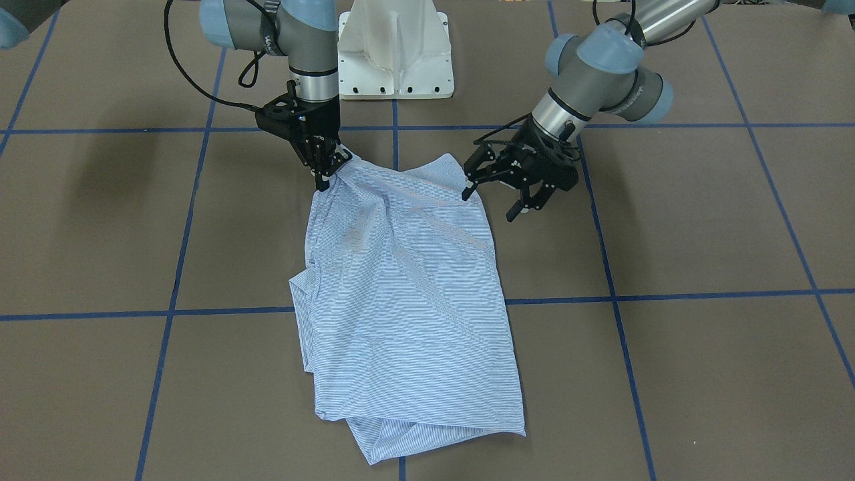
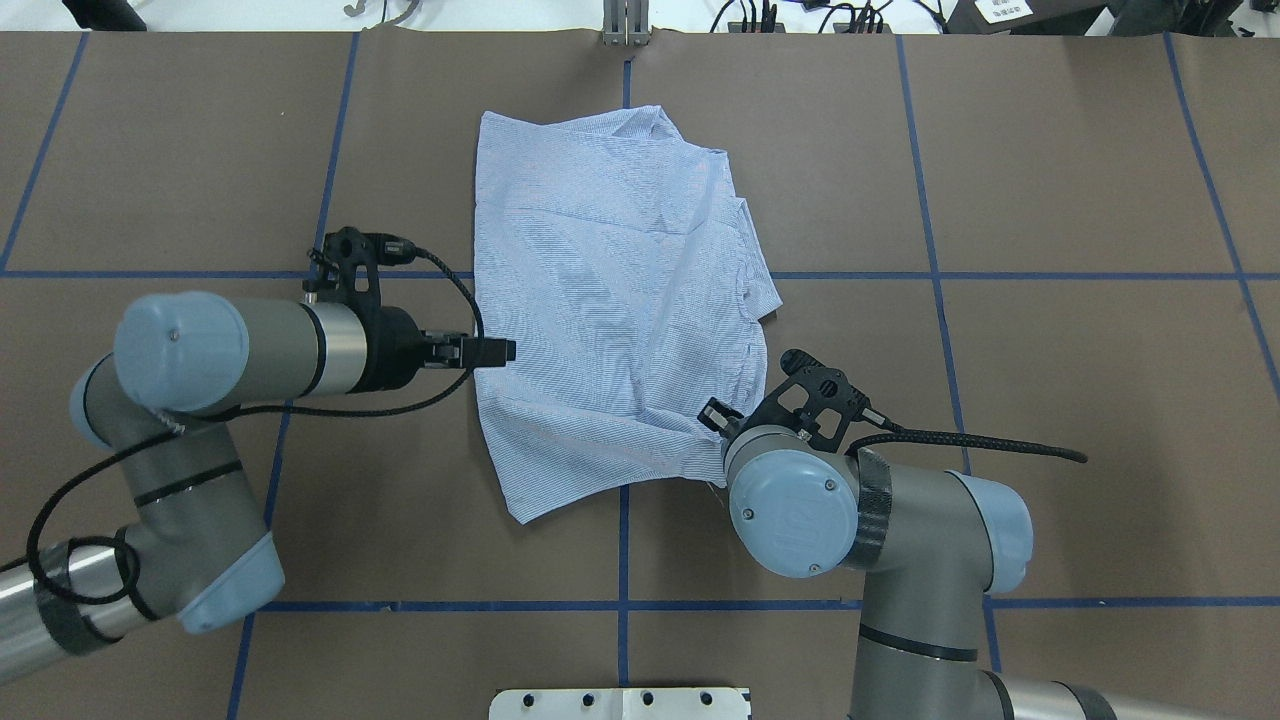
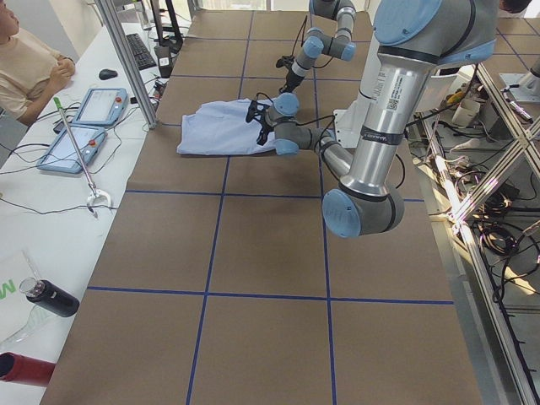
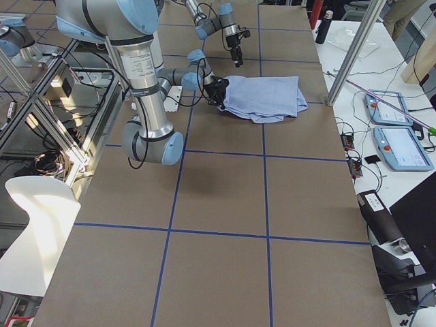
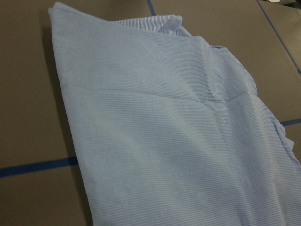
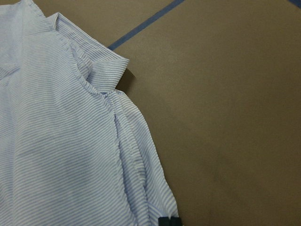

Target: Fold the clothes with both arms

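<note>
Exterior front-facing: right gripper [image 1: 325, 175] clamped on one shirt [image 1: 407, 294] corner, left gripper [image 1: 489, 206] spread wide beside the other.

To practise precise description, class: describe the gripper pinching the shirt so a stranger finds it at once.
On the brown table lies a striped shirt. The right gripper sits at the shirt's lifted corner near the white base. Unlike the left gripper, which is open, it is shut on the shirt.

Light blue-and-white fine-striped shirt [image 1: 407, 294] on brown table [image 1: 701, 220] crossed by blue lines [image 1: 568, 298].
</note>
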